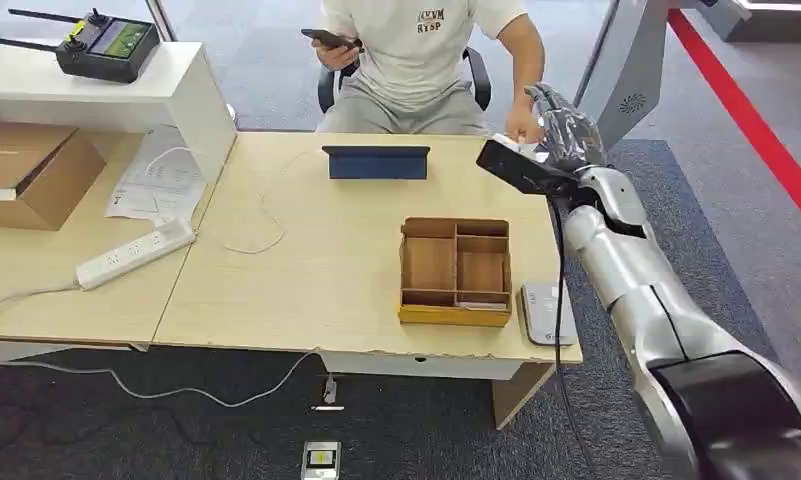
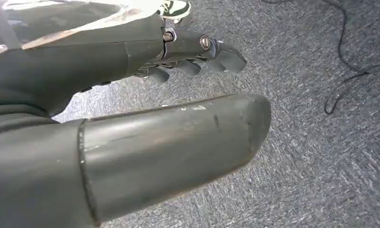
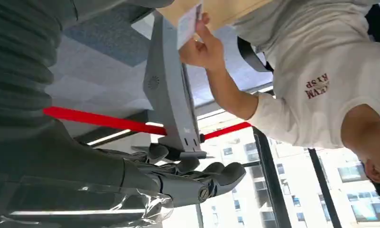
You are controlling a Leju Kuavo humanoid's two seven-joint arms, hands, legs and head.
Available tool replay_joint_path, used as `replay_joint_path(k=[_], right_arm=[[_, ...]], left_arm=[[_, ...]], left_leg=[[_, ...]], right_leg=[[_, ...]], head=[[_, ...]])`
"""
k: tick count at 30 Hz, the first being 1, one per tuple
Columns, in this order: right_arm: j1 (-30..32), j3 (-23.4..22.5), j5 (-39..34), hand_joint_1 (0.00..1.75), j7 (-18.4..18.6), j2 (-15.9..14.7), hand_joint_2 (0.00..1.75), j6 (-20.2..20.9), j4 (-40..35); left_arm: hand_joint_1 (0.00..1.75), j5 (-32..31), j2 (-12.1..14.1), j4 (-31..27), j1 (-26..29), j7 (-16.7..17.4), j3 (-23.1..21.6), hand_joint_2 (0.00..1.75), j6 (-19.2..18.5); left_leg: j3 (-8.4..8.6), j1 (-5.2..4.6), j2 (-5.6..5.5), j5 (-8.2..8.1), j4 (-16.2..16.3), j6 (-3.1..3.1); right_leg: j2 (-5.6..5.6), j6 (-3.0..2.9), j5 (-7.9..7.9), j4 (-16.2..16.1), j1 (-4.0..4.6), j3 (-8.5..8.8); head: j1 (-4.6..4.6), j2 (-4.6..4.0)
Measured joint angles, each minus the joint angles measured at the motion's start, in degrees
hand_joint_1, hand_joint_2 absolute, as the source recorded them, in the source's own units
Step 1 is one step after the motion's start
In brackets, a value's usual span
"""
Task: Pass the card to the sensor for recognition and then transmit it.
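**Card at the person's fingers, my right hand empty beside it**

Head view puts my right hand (image 1: 568, 130) raised at the far right corner of the table (image 1: 326, 270), just beside the seated person's hand (image 1: 521, 125). From the right wrist camera I see the card (image 3: 188, 21) pinched in the person's fingers, apart from my fingers (image 3: 211, 178), which lie loosely extended and hold nothing. My left hand (image 2: 192, 52) hangs over the carpet, fingers lightly curled, also empty.

I judge the handover unfinished either way. The risk is closing at the wrong moment: my fingers sit clear of the card, so a grasp could miss it or catch the person's fingers. A dropped card might land off the table edge. The grey sensor pad (image 1: 548, 312) sits near the wooden tray (image 1: 456, 272), on my side.
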Motion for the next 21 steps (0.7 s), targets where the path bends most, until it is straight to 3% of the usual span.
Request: replay_joint_path(k=[3,6,8,13,21], right_arm=[[-0.35,-0.31,-6.17,0.00,-1.96,0.35,1.75,3.99,-0.61],[0.11,-0.98,-17.59,0.00,-2.03,0.50,1.75,13.17,-3.30],[1.37,-1.73,-25.12,0.00,-0.41,0.48,1.75,19.33,-6.72],[6.43,-2.25,-39.77,0.00,5.19,-0.77,1.75,26.30,-17.78],[6.84,-2.25,-40.71,0.00,5.60,-0.92,1.75,26.74,-18.55]], left_arm=[[0.00,0.66,-0.02,0.00,0.00,0.20,0.00,0.00,0.11],[0.00,1.03,0.00,0.00,0.02,0.35,0.00,0.00,0.11],[0.00,1.33,0.00,0.00,0.09,0.35,0.00,0.00,0.11],[0.00,2.32,0.00,0.00,0.19,0.57,0.00,0.00,0.11],[0.00,2.36,0.02,0.00,0.21,0.57,0.00,0.00,0.11]], left_leg=[[0.00,0.00,0.00,0.00,0.00,0.00],[0.01,0.00,0.00,0.00,0.00,0.00],[0.01,0.00,0.00,0.00,0.00,0.00],[0.03,0.02,-0.01,0.00,0.02,0.00],[0.04,0.02,-0.01,0.00,0.02,0.00]], right_leg=[[0.00,0.00,0.00,0.00,0.01,0.01],[0.00,0.00,0.00,0.00,0.00,0.00],[0.00,0.00,0.00,0.00,0.01,0.00],[-0.02,0.00,-0.01,-0.04,0.02,0.02],[-0.02,0.00,-0.01,-0.04,0.02,0.02]], head=[[0.02,0.00],[0.02,0.00],[0.02,0.00],[0.00,0.00],[0.00,0.00]])
